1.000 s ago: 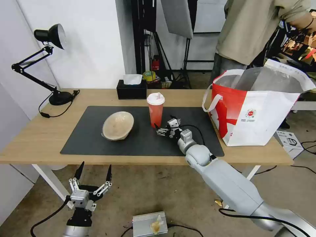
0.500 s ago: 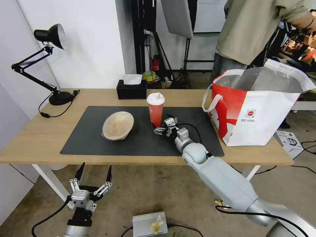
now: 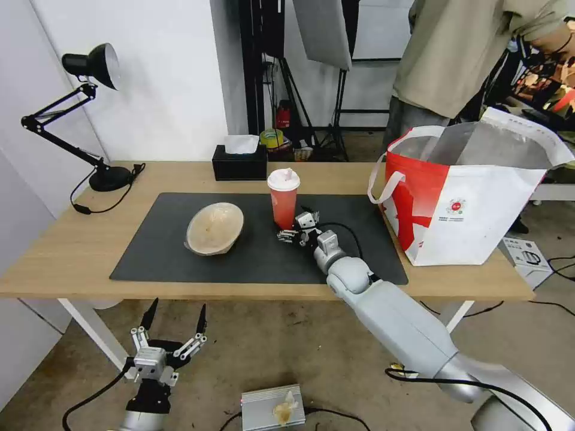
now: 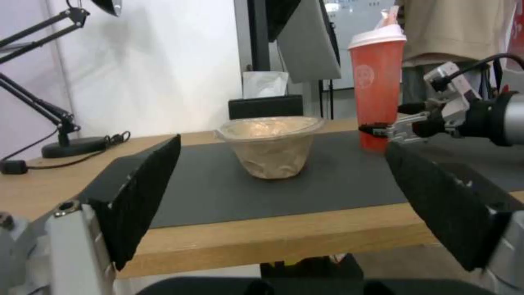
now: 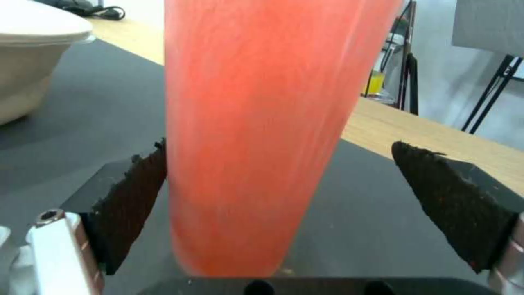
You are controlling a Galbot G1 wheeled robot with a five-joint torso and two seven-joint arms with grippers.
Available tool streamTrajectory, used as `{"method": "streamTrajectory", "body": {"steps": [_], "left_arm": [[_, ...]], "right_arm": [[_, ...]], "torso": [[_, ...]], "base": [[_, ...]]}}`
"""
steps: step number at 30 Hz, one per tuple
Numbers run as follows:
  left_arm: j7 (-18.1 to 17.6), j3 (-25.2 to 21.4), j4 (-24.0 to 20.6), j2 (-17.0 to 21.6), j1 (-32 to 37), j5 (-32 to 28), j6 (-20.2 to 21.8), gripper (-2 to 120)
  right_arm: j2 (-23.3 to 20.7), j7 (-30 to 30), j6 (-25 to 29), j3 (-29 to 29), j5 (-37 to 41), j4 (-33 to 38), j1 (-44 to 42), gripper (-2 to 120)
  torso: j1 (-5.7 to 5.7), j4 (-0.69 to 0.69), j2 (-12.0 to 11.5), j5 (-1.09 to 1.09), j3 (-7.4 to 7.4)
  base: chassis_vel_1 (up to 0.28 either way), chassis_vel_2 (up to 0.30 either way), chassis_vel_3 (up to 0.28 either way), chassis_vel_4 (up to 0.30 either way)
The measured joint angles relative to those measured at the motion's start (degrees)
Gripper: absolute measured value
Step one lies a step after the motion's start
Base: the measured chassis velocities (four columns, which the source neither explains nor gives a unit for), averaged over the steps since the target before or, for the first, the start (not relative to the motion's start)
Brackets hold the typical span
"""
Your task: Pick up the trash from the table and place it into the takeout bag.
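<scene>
Two grippers: left gripper point(image 3: 173, 317) is held just above table height in front of the near point(image 3: 72, 251) edge, fingers spread, empty. Right gripper point(image 3: 293, 227) low on the dark mat point(image 3: 168, 257), fingers spread w/ orange-red cup point(image 3: 283, 200) between them, one fingertip point(image 5: 143, 172) at its wall. Beige bowl point(image 3: 214, 228) left of cup. Takeout bag point(image 3: 467, 197) upright at right.

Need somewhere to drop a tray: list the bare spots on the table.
Bare wood lies between the lamp base and the mat. The mat is free nearer than the beige bowl. Crowded: right gripper at the cup, takeout bag beyond.
</scene>
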Motion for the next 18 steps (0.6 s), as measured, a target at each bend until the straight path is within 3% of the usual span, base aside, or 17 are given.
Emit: {"method": "streamTrajectory", "body": {"steps": [18], "left_arm": [[0.03, 0.01, 1.50, 0.14, -1.22, -0.06, -0.01, 100]], "right_arm": [[3.85, -1.10, 1.89, 1.10, -1.21, -5.56, 2.26, 100]], "torso": [[0.00, -0.01, 0.00, 0.00, -0.01]], "base": [[0.000, 0.000, 0.000, 0.000]]}}
